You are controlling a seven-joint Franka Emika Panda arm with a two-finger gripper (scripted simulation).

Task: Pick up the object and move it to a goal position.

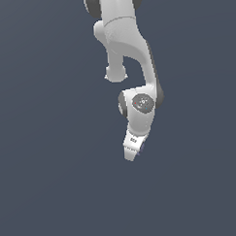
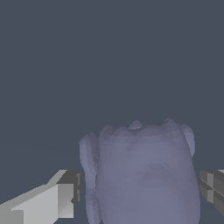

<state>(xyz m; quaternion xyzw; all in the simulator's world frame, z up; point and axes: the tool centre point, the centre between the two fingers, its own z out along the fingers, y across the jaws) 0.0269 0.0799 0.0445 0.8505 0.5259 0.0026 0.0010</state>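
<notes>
Lavender object [image 2: 142,175] between tool [image 2: 142,192] fingers [image 2: 65,199] (contact unclear), floor below.

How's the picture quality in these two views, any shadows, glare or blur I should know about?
Exterior view: flat, even render, no cast shadows or glare; the arm is softly shaded, and the claw is small and coarse. Wrist view: the lavender object fills the lower middle of the frame up close between the fingers, smoothly shaded but faceted, cropped at the edge.
</notes>
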